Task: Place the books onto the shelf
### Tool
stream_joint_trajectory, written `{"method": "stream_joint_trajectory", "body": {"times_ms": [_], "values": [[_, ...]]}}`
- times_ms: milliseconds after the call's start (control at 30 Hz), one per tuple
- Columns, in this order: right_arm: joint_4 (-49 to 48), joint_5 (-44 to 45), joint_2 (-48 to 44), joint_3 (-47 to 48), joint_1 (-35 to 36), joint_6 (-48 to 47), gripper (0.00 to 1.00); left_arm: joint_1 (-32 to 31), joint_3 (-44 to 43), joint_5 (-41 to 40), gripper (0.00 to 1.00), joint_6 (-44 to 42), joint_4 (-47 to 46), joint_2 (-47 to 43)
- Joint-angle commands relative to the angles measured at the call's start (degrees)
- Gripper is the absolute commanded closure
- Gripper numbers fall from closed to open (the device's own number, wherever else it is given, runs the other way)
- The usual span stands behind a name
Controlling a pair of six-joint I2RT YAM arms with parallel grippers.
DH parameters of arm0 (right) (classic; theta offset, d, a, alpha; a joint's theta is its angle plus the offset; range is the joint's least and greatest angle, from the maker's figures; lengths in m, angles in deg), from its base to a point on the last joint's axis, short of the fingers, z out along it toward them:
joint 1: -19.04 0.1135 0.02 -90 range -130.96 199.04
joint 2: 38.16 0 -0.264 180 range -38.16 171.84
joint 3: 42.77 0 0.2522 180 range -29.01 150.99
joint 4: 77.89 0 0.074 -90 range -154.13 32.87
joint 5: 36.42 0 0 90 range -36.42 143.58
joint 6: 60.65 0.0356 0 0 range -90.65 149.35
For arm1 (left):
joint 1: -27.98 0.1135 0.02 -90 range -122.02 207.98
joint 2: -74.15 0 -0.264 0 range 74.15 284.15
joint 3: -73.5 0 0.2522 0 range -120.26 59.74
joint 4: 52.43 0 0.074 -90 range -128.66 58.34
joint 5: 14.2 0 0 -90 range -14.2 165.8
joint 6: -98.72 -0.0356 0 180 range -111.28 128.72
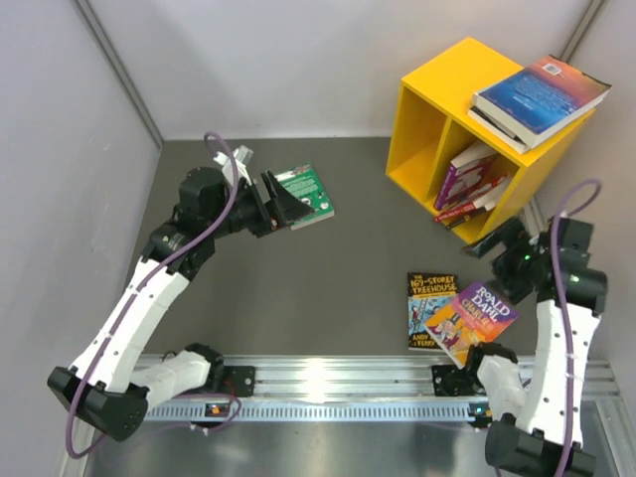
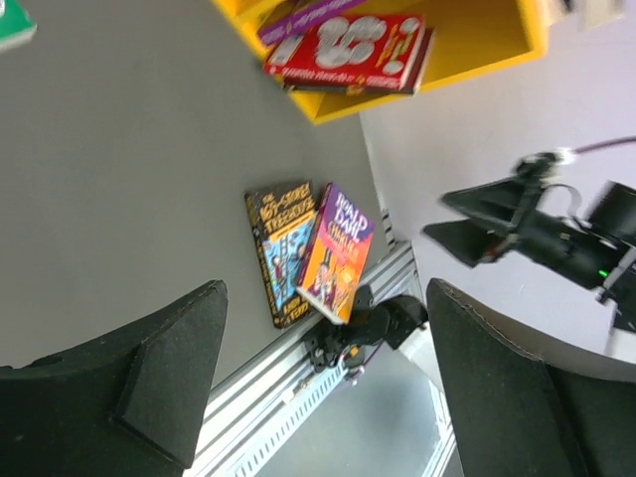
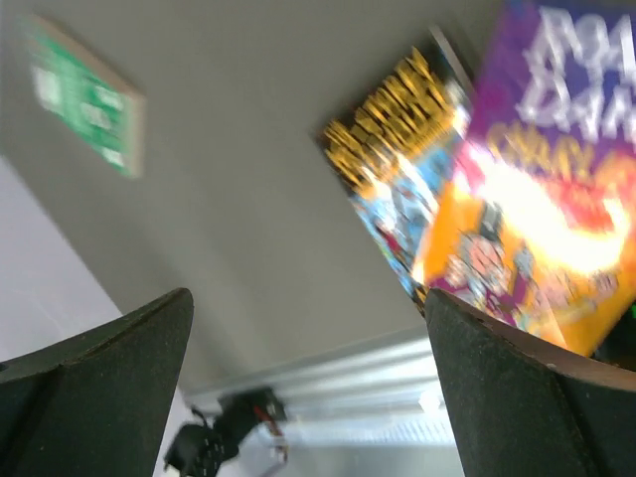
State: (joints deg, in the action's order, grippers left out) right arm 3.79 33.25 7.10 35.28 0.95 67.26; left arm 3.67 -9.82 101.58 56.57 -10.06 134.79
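While both arms hang over the grey table [image 1: 338, 288], I see the left gripper [image 1: 281, 207] with its jaws spread wide and nothing between them, just beside the green book [image 1: 310, 194]. The right gripper [image 1: 500, 241] is also wide apart and empty, near the front of the yellow shelf [image 1: 425, 99]. A few leaning books [image 1: 472, 184] sit in its right compartment and a blue book [image 1: 542, 94] lies on top. By the rail, the purple Roald Dahl book [image 1: 475, 320] overlaps the black Treehouse book [image 1: 427, 298].
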Motion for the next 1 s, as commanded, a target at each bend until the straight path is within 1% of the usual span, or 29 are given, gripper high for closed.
{"method": "stream_joint_trajectory", "body": {"times_ms": [0, 33, 67, 100, 200, 333, 367, 433, 500, 567, 600, 633, 700, 733, 767, 800, 900, 967], "values": [[2.5, -2.6, -0.7, -9.8, 0.6, -0.8, 0.00, -0.7, 3.6, 2.3, 0.15, -0.3, -4.0, 0.1], [3.8, -0.9, 0.2, -10.8, 0.7, -1.7, 0.00, -1.4, 4.2, 2.3, 0.15, -0.7, -3.7, 0.9], [5.1, 4.0, 1.4, -11.6, 0.8, -2.4, 0.00, -1.8, 5.3, 2.3, 0.16, -0.8, -3.6, 1.1], [7.1, 7.2, 4.3, -12.6, 0.9, -3.4, 0.00, -2.3, 5.8, 2.1, 0.16, -0.9, -3.5, 1.5], [6.3, 15.5, 8.8, -14.0, 1.2, -5.9, 0.00, -4.2, 7.3, 0.9, 0.17, -0.2, -3.6, 2.1], [2.1, 19.4, 10.6, -15.9, 1.2, -1.8, 0.00, -5.7, 8.9, -0.2, 0.17, 0.7, -4.1, 1.3], [-0.8, 19.7, 11.3, -16.6, 1.2, -1.4, 0.00, -5.7, 9.5, -0.3, 0.17, 0.9, -4.1, 0.9], [-3.0, 21.3, 14.4, -18.0, 1.1, -0.5, 0.00, -5.7, 10.0, -0.4, 0.17, 1.2, -4.3, 0.0], [-6.4, 24.9, 18.2, -17.8, 0.8, -1.5, 0.00, -5.7, 10.1, -0.3, 0.17, 0.9, -3.7, -0.6], [-9.4, 27.4, 20.1, -17.9, -2.5, -2.3, 0.00, -5.7, 9.7, -0.7, 0.17, 0.7, -1.9, -1.5], [-11.0, 26.2, 21.2, -19.0, -4.9, -3.9, 0.00, -5.7, 9.6, -0.8, 0.17, 0.2, -1.0, -1.8], [-12.3, 25.2, 21.5, -19.7, -10.1, -4.4, 0.00, -5.7, 9.4, -1.2, 0.18, 0.0, -0.4, -2.5], [-14.4, 25.3, 23.8, -20.0, -13.0, -5.0, 0.00, -5.7, 9.4, -1.6, 0.17, -0.3, 1.4, -3.2], [-15.9, 24.4, 23.7, -20.8, -19.3, -3.6, 0.00, -5.8, 9.4, -1.8, 0.17, -0.3, 2.6, -4.3], [-15.9, 24.4, 23.8, -20.9, -19.4, -3.6, 0.00, -5.8, 9.4, -1.8, 0.17, -0.4, 2.9, -4.3], [-17.5, 23.7, 24.1, -21.0, -21.4, -2.7, 0.00, -5.7, 9.3, -1.7, 0.17, -0.4, 3.6, -4.5], [-20.3, 23.3, 24.4, -21.7, -24.3, -0.4, 0.00, -5.8, 8.5, -1.3, 0.18, -0.9, 5.3, -4.6], [-22.4, 22.2, 25.3, -22.9, -24.8, 0.8, 0.00, -5.7, 7.4, -1.3, 0.17, -1.7, 6.5, -4.4]]}}
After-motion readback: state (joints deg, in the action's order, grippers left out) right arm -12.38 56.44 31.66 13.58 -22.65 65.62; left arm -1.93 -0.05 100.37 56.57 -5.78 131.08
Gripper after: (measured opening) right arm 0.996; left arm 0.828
